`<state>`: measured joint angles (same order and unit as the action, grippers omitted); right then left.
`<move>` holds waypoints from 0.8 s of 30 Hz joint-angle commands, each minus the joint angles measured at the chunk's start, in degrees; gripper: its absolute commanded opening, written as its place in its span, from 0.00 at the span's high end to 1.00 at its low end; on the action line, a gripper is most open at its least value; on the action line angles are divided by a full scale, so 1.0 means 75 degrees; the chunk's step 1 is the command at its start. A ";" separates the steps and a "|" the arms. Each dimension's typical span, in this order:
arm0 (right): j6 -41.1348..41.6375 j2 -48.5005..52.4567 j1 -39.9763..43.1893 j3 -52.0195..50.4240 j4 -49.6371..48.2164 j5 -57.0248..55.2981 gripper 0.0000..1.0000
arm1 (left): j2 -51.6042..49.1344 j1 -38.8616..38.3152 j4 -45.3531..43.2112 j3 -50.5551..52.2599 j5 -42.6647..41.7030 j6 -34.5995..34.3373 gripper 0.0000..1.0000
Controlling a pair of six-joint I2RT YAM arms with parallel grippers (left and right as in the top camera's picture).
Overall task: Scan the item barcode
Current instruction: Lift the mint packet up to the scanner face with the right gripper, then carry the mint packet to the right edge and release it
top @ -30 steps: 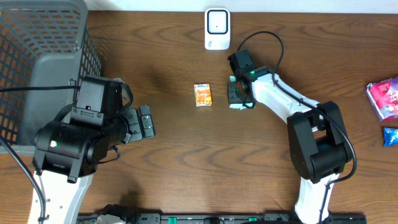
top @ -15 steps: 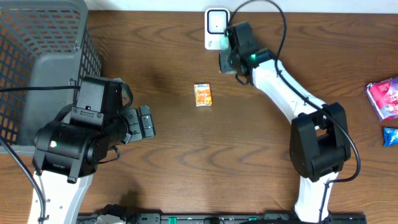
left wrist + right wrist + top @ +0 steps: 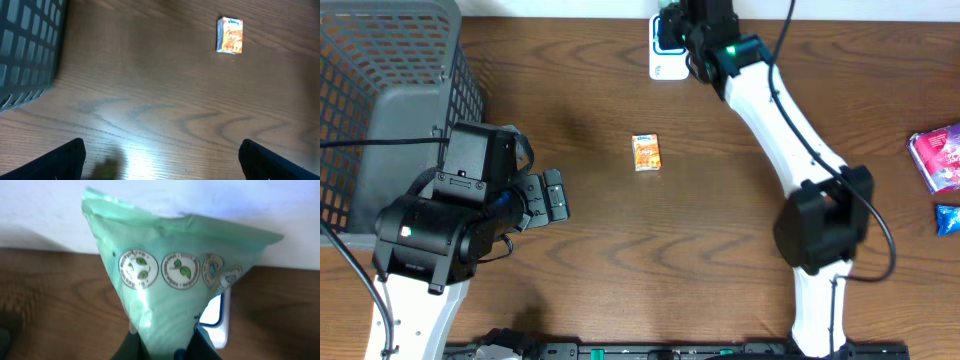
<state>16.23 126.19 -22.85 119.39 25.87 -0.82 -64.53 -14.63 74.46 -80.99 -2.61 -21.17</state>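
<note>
Blocking most of scanner [image 3: 220, 314], green pouch [image 3: 165, 275] in right jaws

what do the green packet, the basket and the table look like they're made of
Green packet: likely thin plastic film; slightly glossy, creased, with a crimped top edge.
Basket: dark grey plastic or coated wire, hard to tell; matte square lattice walls.
Table: brown wood or wood-look laminate; grain swirls show, with a soft sheen under the light.
</note>
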 commanded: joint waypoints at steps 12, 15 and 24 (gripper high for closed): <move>-0.0012 0.2005 0.0070 0.1973 0.1271 -0.0321 0.99 | -0.0026 0.0029 0.0012 -0.0029 0.0099 -0.0047 0.02; -0.0044 0.2002 0.0073 0.2063 0.1390 -0.0595 0.99 | -0.0026 0.0029 0.0012 -0.0029 0.0096 -0.0044 0.02; -0.0055 0.1571 0.1043 0.3098 0.3005 -0.1154 0.99 | -0.0026 0.0029 0.0012 -0.0029 0.0099 -0.0047 0.02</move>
<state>16.49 142.10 -20.38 138.47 45.04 -6.42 -64.53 -14.63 74.46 -80.99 -2.61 -21.17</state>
